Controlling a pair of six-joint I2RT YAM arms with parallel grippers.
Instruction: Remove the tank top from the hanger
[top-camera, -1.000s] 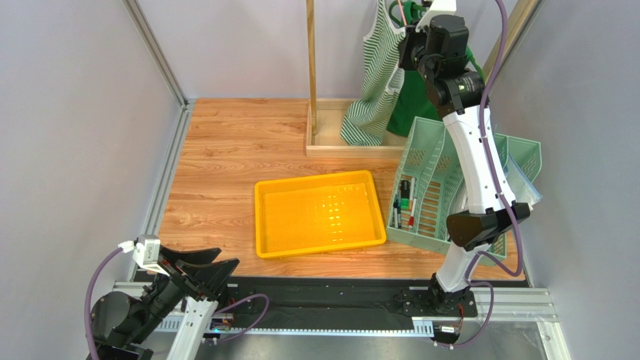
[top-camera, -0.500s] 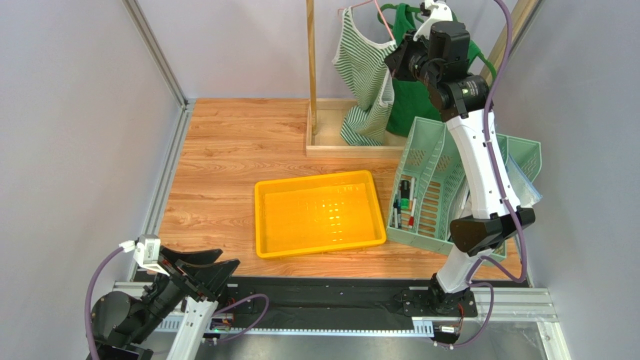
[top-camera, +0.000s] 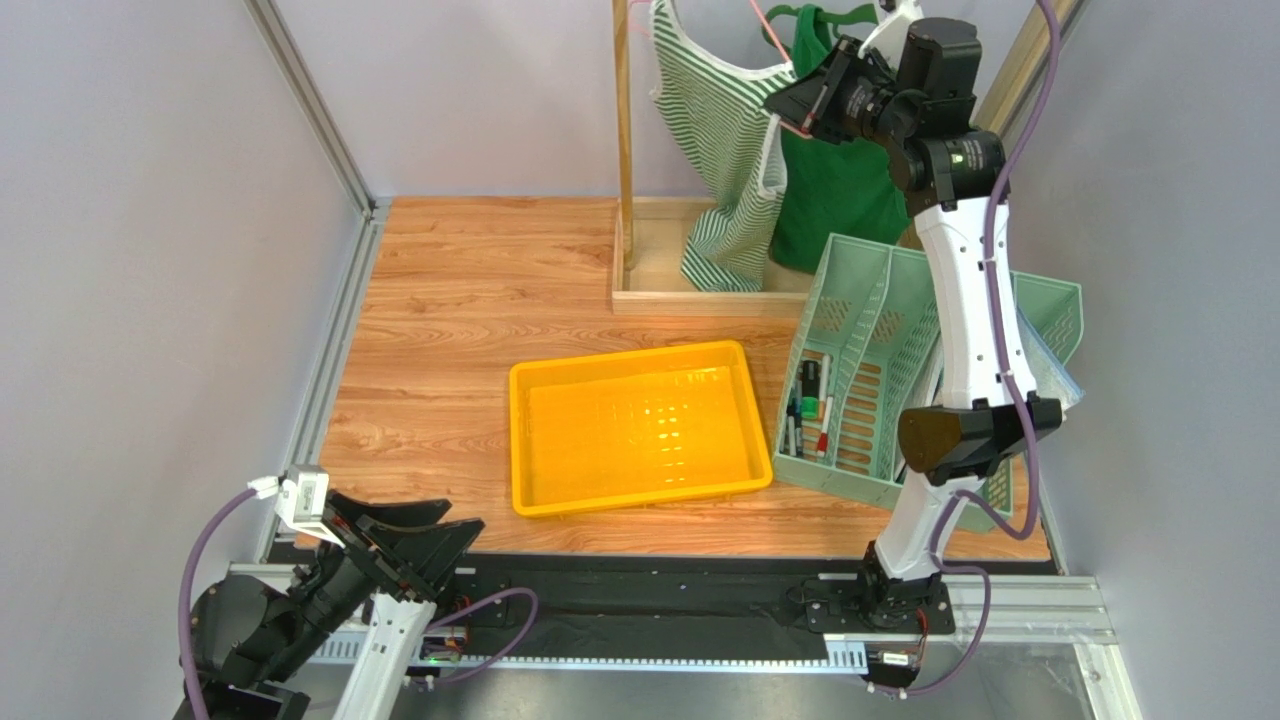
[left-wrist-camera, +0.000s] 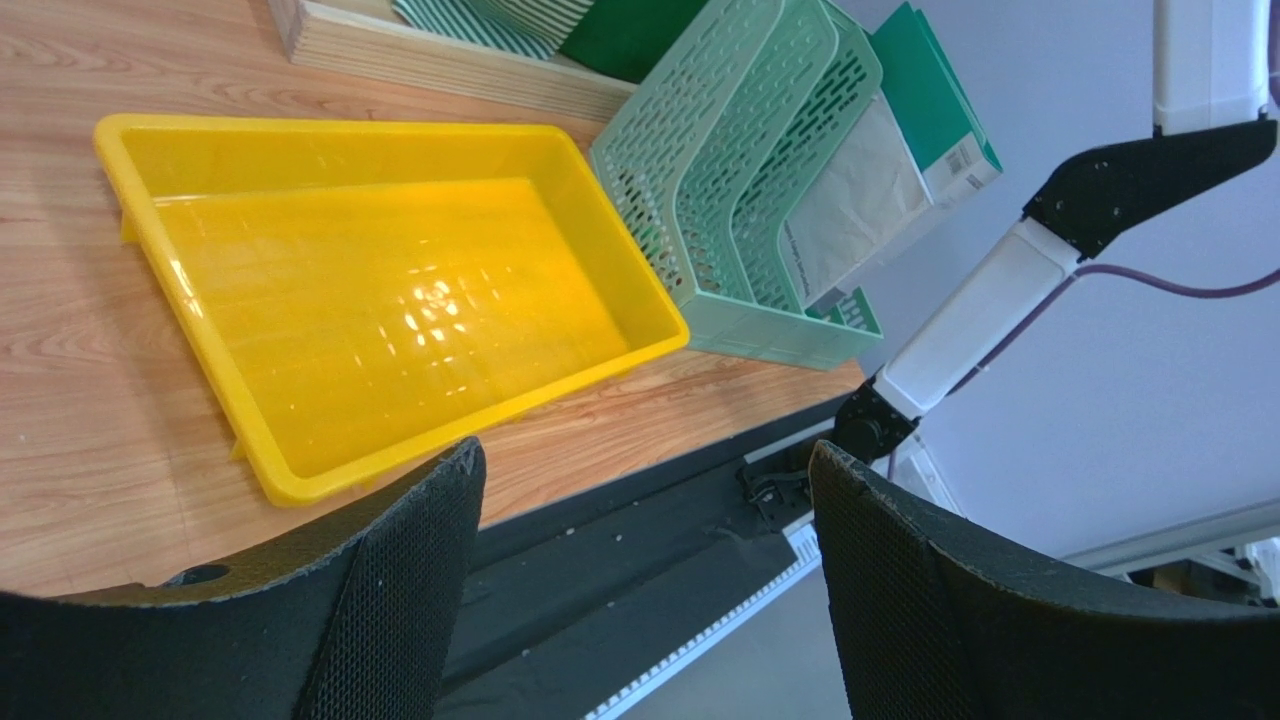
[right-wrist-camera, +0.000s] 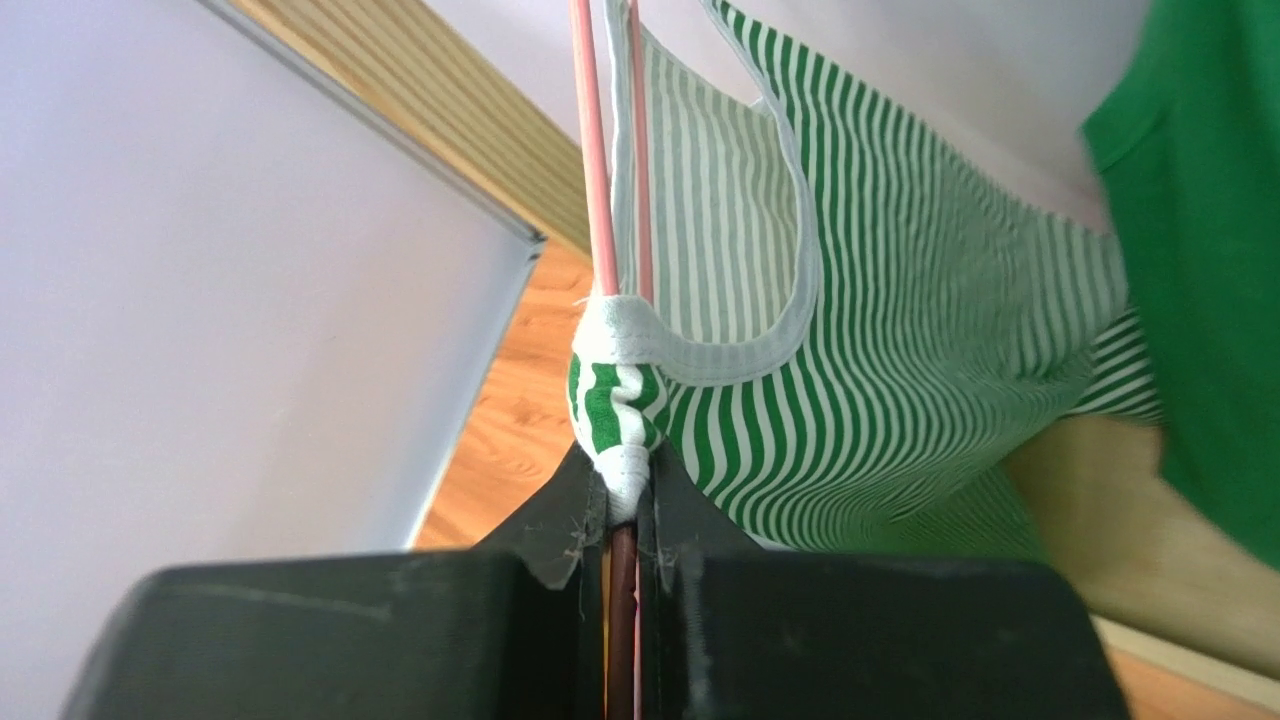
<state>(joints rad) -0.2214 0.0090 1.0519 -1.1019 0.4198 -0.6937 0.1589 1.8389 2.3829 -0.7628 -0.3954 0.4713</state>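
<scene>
Overhead view with two wrist views. Right gripper (top-camera: 816, 102), raised to the upper centre of the overhead frame, has its fingers pinched tight on a bunched shoulder strap of the striped tank top (top-camera: 718, 108); the right wrist view shows the closed gripper (right-wrist-camera: 616, 488) with the strap wadded at its tips and the thin pink rods of the hanger (right-wrist-camera: 595, 165) running between them. The tank top (right-wrist-camera: 902, 345) hangs from that hanger (top-camera: 757, 21), spread leftward toward the wooden post (top-camera: 621, 120), its lower hem draping into the wooden base (top-camera: 661, 285) at the far side of the table (top-camera: 451, 300). A plain green garment (top-camera: 836, 180) hangs just to its right. Left gripper (top-camera: 394, 537), in the lower left corner, has its fingers spread wide with nothing between them; in its own view the gripper (left-wrist-camera: 643, 480) looks across the yellow tray (left-wrist-camera: 346, 132) and the mint file rack (left-wrist-camera: 721, 180). In the overhead view the tray (top-camera: 639, 435) lies at centre, the rack (top-camera: 857, 360) just right of it
</scene>
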